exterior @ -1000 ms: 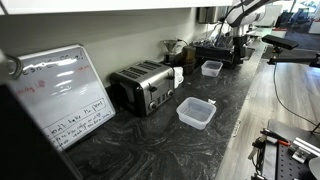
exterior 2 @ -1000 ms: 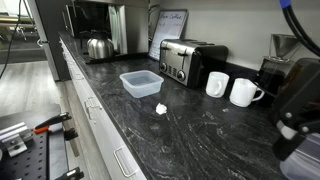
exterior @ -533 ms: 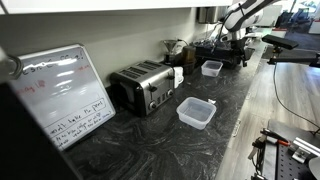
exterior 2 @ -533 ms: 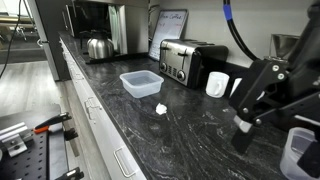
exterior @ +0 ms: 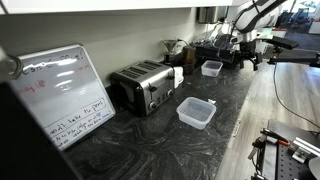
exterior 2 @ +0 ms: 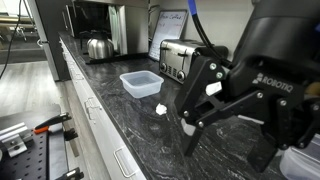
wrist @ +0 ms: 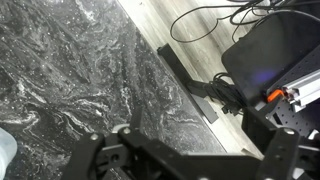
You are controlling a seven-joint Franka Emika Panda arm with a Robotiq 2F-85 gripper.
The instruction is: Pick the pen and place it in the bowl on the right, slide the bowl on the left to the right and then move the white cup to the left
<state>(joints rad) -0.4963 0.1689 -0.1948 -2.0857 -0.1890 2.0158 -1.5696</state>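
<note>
My tool [exterior 2: 225, 145] hangs wide open and empty above the dark surface [exterior 2: 110, 120]. I can't spot the pen in any view. Groping down blind, I might knock the nearby tub [exterior: 211, 68].

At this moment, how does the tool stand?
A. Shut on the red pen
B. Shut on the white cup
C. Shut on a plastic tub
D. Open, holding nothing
D: in an exterior view the tool has its fingers spread wide above the dark counter, with nothing between them.
</note>
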